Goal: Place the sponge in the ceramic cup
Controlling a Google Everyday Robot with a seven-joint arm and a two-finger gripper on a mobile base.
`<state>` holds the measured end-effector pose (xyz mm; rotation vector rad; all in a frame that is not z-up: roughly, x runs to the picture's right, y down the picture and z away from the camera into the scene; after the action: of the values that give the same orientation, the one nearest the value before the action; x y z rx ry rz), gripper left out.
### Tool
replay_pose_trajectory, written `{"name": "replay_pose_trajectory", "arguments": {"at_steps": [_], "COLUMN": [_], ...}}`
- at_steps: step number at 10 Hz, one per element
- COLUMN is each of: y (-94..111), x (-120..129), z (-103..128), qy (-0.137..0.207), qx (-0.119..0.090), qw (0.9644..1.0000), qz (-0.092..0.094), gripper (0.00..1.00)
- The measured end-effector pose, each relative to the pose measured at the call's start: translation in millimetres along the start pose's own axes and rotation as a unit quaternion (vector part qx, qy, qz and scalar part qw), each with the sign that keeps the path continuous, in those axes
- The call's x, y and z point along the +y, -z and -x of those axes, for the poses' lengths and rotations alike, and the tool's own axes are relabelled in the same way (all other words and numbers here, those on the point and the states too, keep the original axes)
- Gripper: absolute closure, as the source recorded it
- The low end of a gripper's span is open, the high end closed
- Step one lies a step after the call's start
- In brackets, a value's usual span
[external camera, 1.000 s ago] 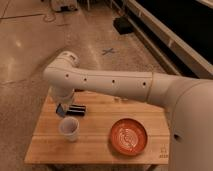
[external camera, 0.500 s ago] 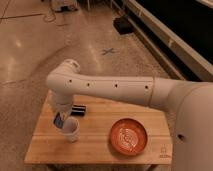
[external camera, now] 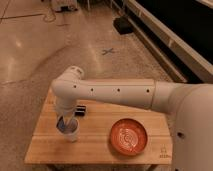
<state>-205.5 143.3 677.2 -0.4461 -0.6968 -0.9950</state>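
The white ceramic cup (external camera: 71, 133) stands on the left part of the wooden table (external camera: 95, 145). My gripper (external camera: 66, 120) points straight down over the cup's mouth, at the end of the white arm (external camera: 115, 92) that reaches in from the right. The light-blue sponge (external camera: 62, 125) hangs tilted under the gripper at the cup's left rim, partly inside the cup. The gripper is slightly open and opening, letting go of the sponge. The wrist hides most of the gripper and the cup's far rim.
An orange-red round plate (external camera: 129, 136) lies on the right half of the table. A black rectangular bar (external camera: 81, 110) lies just behind the cup, next to the wrist. Around the table is bare polished floor, with a dark ledge along the right.
The gripper has come down from above the cup to its mouth, bringing the sponge to the rim. The cup, plate and black bar have not moved.
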Motion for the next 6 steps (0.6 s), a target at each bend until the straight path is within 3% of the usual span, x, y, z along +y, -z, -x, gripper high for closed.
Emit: {"name": "replay_pose_trajectory", "arguments": {"at_steps": [2, 6], "y": [-7.1, -8.1], "x": [-1.5, -0.8], "z": [-3.2, -9.2], "qy": [-0.004, -0.005], "qx": [0.003, 0.006], "qw": [1.0, 1.0], "qz": [0.0, 0.001], "gripper": [0.58, 0.35]}}
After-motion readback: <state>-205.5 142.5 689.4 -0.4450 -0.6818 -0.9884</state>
